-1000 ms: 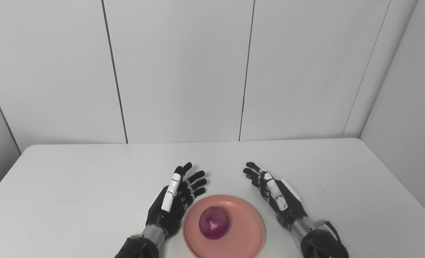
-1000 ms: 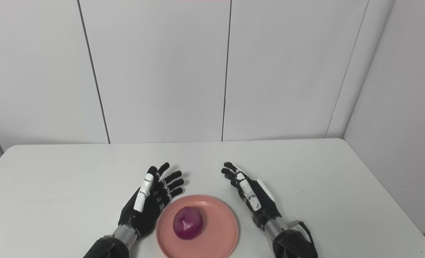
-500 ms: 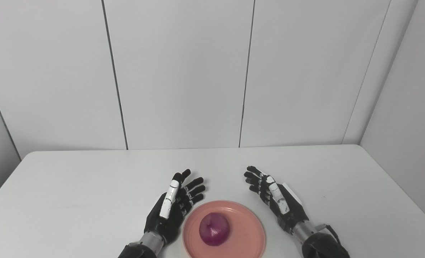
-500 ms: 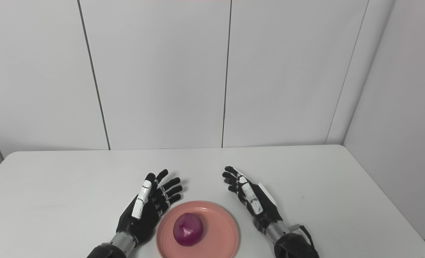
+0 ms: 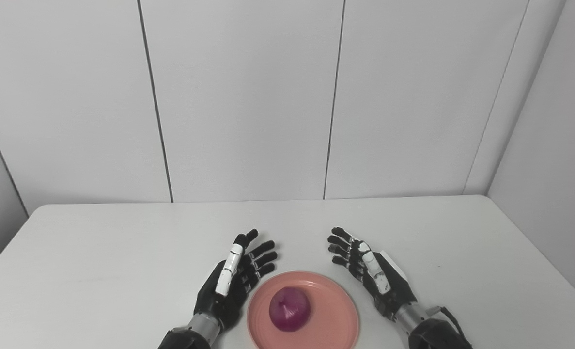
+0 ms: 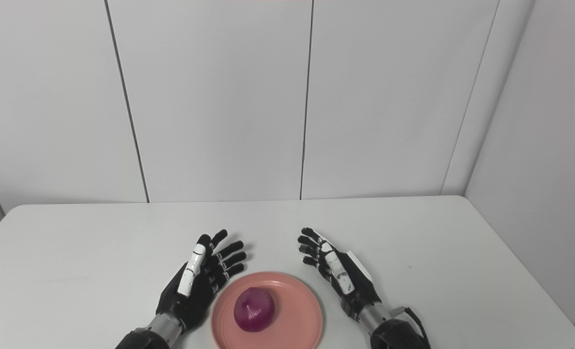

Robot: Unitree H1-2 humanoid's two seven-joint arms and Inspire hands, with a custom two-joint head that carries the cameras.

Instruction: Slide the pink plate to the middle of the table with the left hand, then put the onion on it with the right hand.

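A pink plate point(image 5: 335, 317) lies at the near middle of the white table point(image 5: 122, 252), partly cut off by the picture's bottom edge. A purple-red onion point(image 5: 289, 310) rests left of its centre. My left hand point(image 5: 234, 281) lies open just left of the plate, fingers spread and pointing away, holding nothing. My right hand point(image 5: 372, 276) lies open just right of the plate, fingers spread, holding nothing. Both hands stand apart from the onion. The same scene shows in the right eye view, with the onion point(image 6: 254, 310) on the plate point(image 6: 297, 315).
The table's back edge meets a white panelled wall point(image 5: 248, 97). A side wall point(image 5: 553, 145) stands at the right. A tiny dark speck point(image 5: 438, 265) lies on the table to the right of my right hand.
The camera tilted up a little at first, shifting the whole picture down. My right hand has drifted slightly toward the plate and down. The plate, the onion and my left hand stay as they were.
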